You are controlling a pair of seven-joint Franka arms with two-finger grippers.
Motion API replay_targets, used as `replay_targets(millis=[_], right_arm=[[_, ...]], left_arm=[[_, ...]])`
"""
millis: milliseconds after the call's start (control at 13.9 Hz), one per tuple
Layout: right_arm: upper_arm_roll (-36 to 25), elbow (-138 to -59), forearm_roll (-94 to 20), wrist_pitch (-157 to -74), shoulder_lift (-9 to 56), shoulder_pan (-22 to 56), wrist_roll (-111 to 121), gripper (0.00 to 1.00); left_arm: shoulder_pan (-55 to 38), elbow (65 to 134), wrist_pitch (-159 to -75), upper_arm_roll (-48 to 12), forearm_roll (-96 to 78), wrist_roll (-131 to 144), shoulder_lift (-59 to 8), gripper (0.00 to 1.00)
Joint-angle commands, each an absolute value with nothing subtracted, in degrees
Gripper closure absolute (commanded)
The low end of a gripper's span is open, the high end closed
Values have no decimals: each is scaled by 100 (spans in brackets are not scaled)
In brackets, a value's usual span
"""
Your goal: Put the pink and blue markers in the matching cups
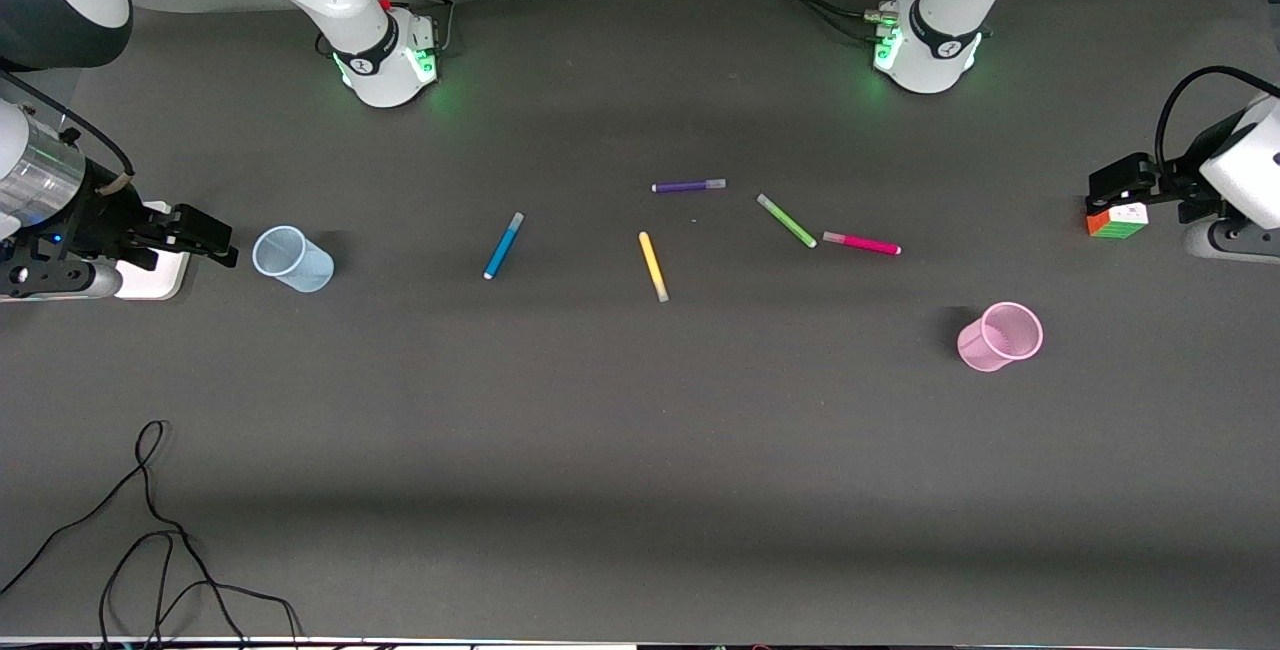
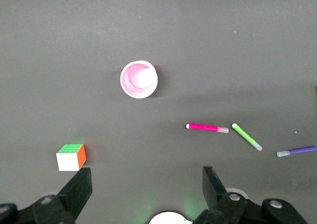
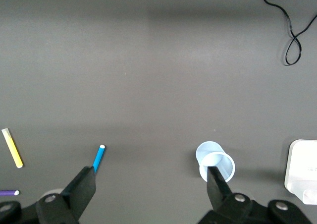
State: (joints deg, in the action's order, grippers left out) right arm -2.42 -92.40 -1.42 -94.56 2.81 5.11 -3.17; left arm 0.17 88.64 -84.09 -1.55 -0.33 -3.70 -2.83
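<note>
Front view, markers: we see the blue marker [image 1: 503, 246] flat on the table [image 1: 640, 450], toward the right arm's end, and the pink marker [image 1: 861, 243] flat toward the left arm's end, its pale cap just beside the green marker [image 1: 786, 221]. The yellow marker [image 1: 653, 266] lies between blue and green; the purple marker [image 1: 688, 186] lies farther from the camera than the yellow one.
Front view, cups: we find the blue cup [image 1: 292, 258] upright near the right arm's end, well apart from the blue marker; the pink cup [image 1: 999, 336] stands upright, nearer the camera than the pink marker.
Front view, grippers: the right gripper [image 1: 205, 233] hangs beside the blue cup; the left gripper [image 1: 1118, 192] hangs over a colour cube [image 1: 1117, 220].
Left wrist view: we see the left gripper [image 2: 146, 184] with fingers spread apart, holding nothing; pink cup [image 2: 139, 79], pink marker [image 2: 207, 128] and cube [image 2: 71, 157] below.
Right wrist view: the right gripper [image 3: 151, 187] is spread wide and holds nothing; blue cup [image 3: 215, 161] and blue marker [image 3: 99, 158] lie apart; a black cable [image 3: 287, 21] trails on the table.
</note>
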Motion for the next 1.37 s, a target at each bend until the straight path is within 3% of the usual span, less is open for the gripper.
replay_targets(millis=[0, 719, 1007, 1295], right_arm=[[-246, -9264, -70, -9396, 229, 519, -202, 0], [-36, -9343, -149, -9325, 737, 712, -439, 0], [70, -9535, -701, -9079, 949, 729, -956, 0], [88, -9914, -967, -9070, 1290, 860, -1256, 0]], left_arm=[[-17, 9026, -8499, -132, -97, -159, -123, 1], [-52, 9009, -8244, -149, -123, 813, -220, 1], [-150, 9114, -8095, -587, -193, 2536, -176, 1], [-149, 9815, -8559, -1299, -360, 5020, 192, 0]])
